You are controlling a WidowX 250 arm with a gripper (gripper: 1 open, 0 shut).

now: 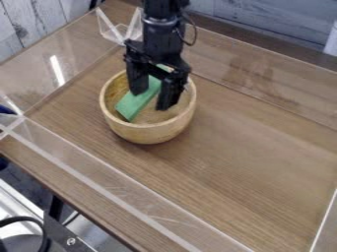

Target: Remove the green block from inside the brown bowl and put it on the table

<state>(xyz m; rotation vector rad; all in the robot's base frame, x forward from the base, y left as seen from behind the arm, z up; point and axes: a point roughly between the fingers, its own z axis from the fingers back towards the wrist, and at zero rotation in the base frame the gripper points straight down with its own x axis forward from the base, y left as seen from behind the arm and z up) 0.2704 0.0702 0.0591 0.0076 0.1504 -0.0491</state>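
Green block [133,101] is lying tilted inside the brown bowl [149,127], leaning against the left inner wall. Pointing straight down, the claw [154,92] is lowered into the bowl with jaws straddling the block. The block isn't resting on the surface [237,148] yet. I'm thinking a finger catching the far rim could shove the bowl, or a skewed pinch could squirt the slanted block loose.
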